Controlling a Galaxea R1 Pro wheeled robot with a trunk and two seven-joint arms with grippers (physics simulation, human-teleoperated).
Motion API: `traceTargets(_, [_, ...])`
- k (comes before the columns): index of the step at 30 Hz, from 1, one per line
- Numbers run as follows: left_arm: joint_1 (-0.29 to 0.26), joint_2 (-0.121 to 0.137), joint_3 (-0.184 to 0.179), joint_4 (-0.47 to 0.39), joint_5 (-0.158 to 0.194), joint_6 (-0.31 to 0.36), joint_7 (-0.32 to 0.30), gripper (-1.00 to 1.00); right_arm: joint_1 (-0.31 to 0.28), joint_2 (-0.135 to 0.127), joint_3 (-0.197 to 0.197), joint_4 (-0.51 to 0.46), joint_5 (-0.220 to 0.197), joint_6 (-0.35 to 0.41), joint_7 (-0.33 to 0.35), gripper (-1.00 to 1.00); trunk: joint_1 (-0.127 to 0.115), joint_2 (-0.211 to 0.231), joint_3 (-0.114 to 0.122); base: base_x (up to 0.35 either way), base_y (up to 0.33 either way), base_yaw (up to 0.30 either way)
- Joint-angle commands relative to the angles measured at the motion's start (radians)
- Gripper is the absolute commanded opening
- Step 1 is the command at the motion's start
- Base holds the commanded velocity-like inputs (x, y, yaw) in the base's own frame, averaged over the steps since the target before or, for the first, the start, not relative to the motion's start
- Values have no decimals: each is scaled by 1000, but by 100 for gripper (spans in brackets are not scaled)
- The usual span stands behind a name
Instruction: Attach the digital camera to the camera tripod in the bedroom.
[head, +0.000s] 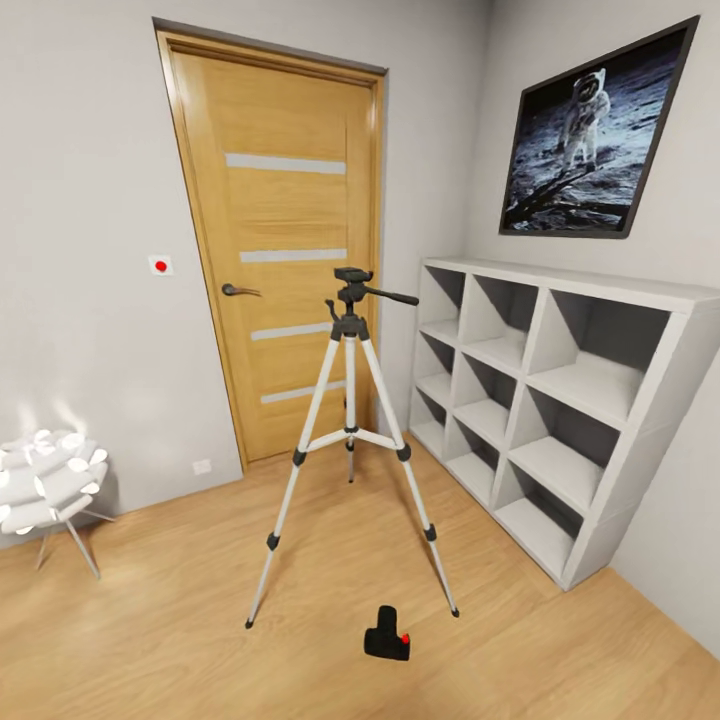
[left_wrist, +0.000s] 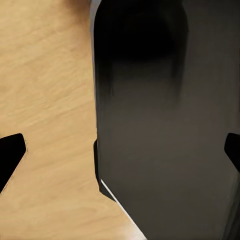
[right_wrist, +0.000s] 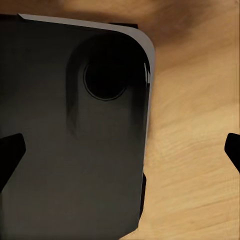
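A camera tripod (head: 350, 430) stands on the bedroom's wood floor before an oak door (head: 280, 250). The digital camera (head: 387, 634) lies on the floor just in front of the tripod, between its two near feet. The left gripper (left_wrist: 120, 155) and right gripper (right_wrist: 120, 150) both hang spread wide, empty. Best next: roll closer, stoop, and grasp the camera body squarely.

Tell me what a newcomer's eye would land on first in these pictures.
The camera tripod stands mid-room on the wood floor, in front of the oak door. The small black digital camera lies on the floor near the tripod's feet. At right, white cube shelving lines the wall under a framed astronaut picture.
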Motion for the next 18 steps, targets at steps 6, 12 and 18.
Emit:
traceTargets(6, [1, 0, 0, -2, 0, -1, 1, 100, 0, 0, 2, 0, 1, -4, 2, 100, 1, 0, -1, 187, 27, 0])
traceTargets(12, [1, -12, -1, -2, 0, -1, 1, 100, 0, 0, 2, 0, 1, -6, 2, 100, 1, 0, -1, 39, 2, -24])
traceTargets(18, [1, -21, -1, -2, 0, -1, 0, 100, 0, 0, -1, 0, 0, -8, 2, 100, 1, 0, -1, 6, 0, -213])
